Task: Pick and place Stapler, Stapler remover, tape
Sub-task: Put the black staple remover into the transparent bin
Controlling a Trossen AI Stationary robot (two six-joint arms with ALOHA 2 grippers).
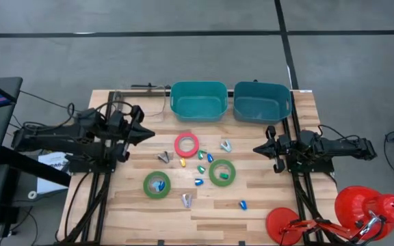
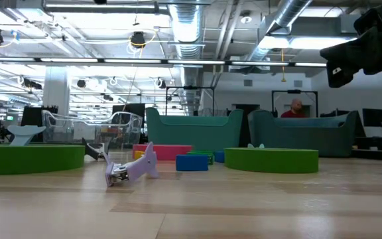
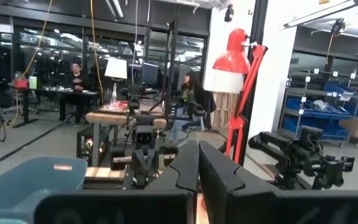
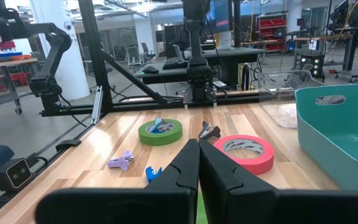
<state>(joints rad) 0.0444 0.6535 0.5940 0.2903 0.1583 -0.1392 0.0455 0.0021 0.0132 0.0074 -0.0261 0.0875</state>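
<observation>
The room is lit brightly by ceiling lights (image 2: 188,30). Soft shadows are cast. The nearest table boards (image 2: 191,212) are blurred.

closed pincer (image 4: 198,163) faces pink tape (image 4: 248,151), green tape (image 4: 160,132).

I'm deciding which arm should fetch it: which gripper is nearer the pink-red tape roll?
Left. The left gripper is high above the table, to the left of the pink-red tape roll, on the table's left; the right gripper sits farther off, beyond the small pieces.

Two teal bins (image 1: 198,100) (image 1: 262,102) sit side by side at the table's (image 1: 279,205) far edge (red lamp (image 1: 361,208) nearby).
</observation>
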